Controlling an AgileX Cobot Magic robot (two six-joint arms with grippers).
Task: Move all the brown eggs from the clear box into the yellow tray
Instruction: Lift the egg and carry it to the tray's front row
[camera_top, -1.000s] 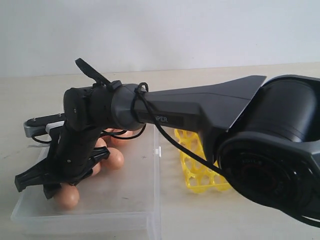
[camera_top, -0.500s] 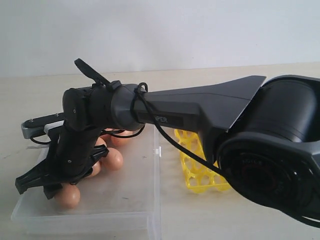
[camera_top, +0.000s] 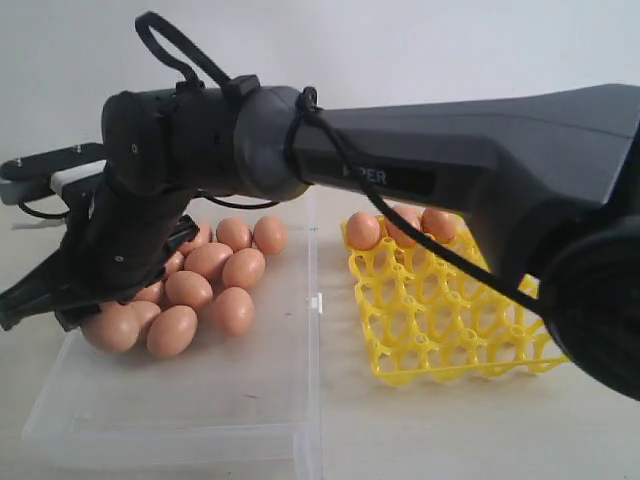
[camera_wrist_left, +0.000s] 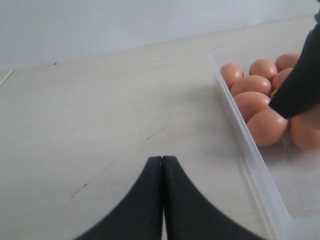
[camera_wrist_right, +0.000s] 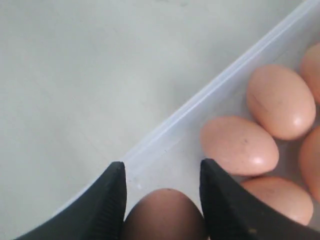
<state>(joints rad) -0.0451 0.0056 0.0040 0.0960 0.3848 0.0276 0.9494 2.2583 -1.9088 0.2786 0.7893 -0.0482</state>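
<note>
The pale table (camera_top: 450, 435) lies bare beside the clear box (camera_top: 230, 390), whose smooth near half is free. The yellow tray (camera_top: 450, 340), an open lattice, carries three eggs (camera_top: 363, 230) along its far row. The right gripper (camera_wrist_right: 162, 172) pinches one brown egg (camera_wrist_right: 164, 215) by the box wall, near the heaped matte, oval brown eggs (camera_top: 210, 262). The left gripper (camera_wrist_left: 162, 162), tips pressed together, hovers over bare table.

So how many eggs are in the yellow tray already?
3 eggs, side by side in the yellow tray's far row: one at the corner nearest the clear box, then two more. The arm covers part of that row, so others may be hidden.
</note>
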